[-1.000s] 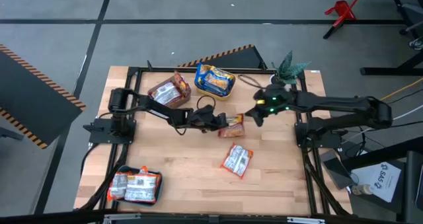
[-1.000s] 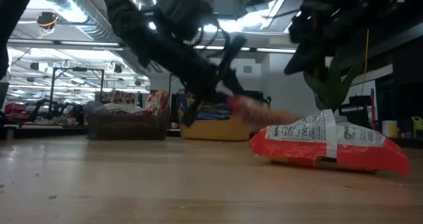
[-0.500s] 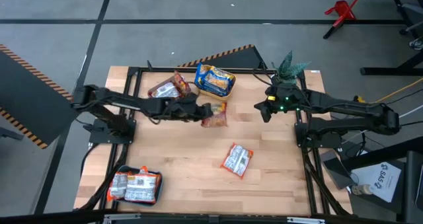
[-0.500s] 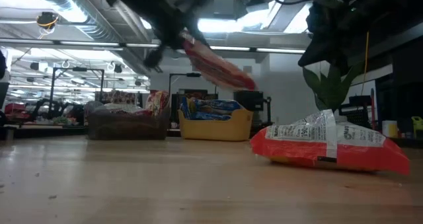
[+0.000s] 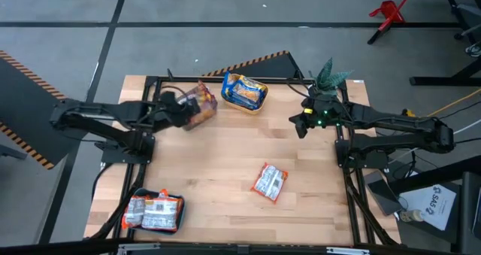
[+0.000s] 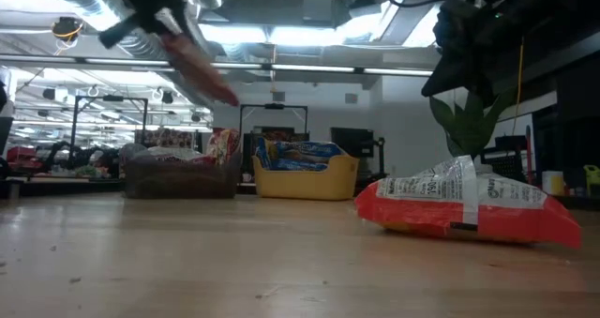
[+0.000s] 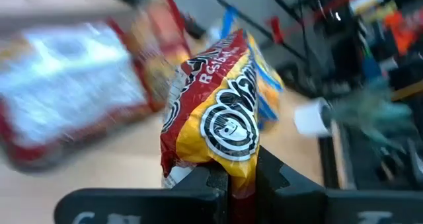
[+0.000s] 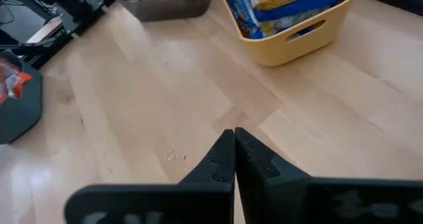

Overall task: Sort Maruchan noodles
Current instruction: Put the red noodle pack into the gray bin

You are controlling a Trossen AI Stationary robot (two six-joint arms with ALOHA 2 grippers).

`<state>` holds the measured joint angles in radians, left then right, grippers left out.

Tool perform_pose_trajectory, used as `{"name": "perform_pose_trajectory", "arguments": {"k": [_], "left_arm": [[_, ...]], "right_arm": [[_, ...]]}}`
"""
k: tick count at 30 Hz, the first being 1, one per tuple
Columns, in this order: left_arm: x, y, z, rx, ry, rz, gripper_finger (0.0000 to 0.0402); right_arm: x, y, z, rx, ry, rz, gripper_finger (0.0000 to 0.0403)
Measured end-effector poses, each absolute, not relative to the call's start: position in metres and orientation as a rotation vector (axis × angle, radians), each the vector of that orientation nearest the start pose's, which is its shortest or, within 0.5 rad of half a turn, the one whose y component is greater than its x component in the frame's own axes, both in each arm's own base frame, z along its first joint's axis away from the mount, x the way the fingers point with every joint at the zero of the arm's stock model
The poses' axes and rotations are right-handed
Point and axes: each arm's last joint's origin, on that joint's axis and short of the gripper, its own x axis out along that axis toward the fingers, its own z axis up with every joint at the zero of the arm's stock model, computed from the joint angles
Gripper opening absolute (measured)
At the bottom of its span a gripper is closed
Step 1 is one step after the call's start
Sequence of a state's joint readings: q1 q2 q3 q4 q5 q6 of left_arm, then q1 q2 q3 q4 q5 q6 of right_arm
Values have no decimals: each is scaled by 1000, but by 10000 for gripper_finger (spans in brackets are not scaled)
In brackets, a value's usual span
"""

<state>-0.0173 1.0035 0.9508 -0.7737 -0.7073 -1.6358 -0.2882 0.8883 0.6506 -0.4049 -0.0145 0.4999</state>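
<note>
The left gripper (image 7: 241, 178) is pinching a shiny red-and-yellow plastic noodle packet (image 7: 221, 115) by its edge, directly above the grey plastic bin (image 5: 197, 103) — it should lower before letting go. The right gripper (image 8: 234, 159) is waiting shut, empty.

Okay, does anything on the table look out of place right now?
One silver and red noodle packet lies alone on the bare wood table, outside any bin. The left gripper holds an orange-red packet in the air. A few small crumbs are spilled on the table, but nothing looks damaged.
</note>
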Motion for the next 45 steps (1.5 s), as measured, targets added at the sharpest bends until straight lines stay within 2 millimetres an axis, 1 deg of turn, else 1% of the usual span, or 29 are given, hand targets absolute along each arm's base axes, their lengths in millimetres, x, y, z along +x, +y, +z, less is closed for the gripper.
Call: {"name": "perform_pose_trajectory", "arguments": {"k": [2,4,8,11,14,19,22,24,28,33,37,39,45], "left_arm": [[174,18,308,-1173,39,1147,15],[164,22,305,-1189,-26,1183,15],[149,28,284,-1255,-100,1207,15],[143,32,258,-1317,-106,1191,15],[134,39,234,-1359,-154,1160,15],[126,52,212,-1420,-286,1023,14],[122,59,200,-1478,-274,942,14],[119,64,193,-1476,-247,966,14],[113,73,190,-1447,-275,1029,14],[110,81,189,-1484,-211,992,14],[110,85,185,-1502,-171,1000,16],[109,87,184,-1476,-154,1013,27],[106,91,184,-1396,-130,1042,77]], "right_arm": [[176,-52,251,575,558,-426,0],[176,-52,251,573,554,-430,0],[176,-52,251,571,552,-433,0],[176,-52,251,568,550,-442,0],[176,-53,251,566,548,-448,0],[176,-53,251,571,547,-449,0],[176,-53,251,583,545,-453,0],[176,-53,251,584,545,-453,0],[176,-52,251,596,545,-449,0],[176,-53,251,591,541,-467,0],[176,-53,252,589,539,-474,0],[176,-53,252,589,539,-474,0],[176,-53,252,589,539,-474,0]]}}
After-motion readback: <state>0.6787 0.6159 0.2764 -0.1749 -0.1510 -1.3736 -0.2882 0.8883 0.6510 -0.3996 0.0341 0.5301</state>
